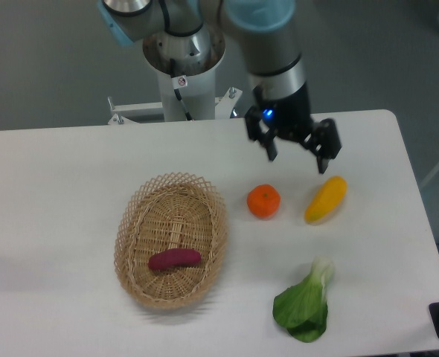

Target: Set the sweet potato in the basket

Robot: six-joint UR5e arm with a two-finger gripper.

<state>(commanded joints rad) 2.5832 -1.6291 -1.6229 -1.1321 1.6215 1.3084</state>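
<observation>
The magenta sweet potato (174,258) lies on the floor of the oval wicker basket (134,216), left of the table's middle. My gripper (297,157) hangs far from it, up and to the right, above the table between the orange fruit and the yellow vegetable. Its two black fingers are spread apart and hold nothing.
A round orange fruit (264,201) sits just right of the basket. A yellow-orange elongated vegetable (326,198) lies further right, below the gripper. A green bok choy (305,303) rests near the front right edge. The arm's base (184,59) stands behind the table.
</observation>
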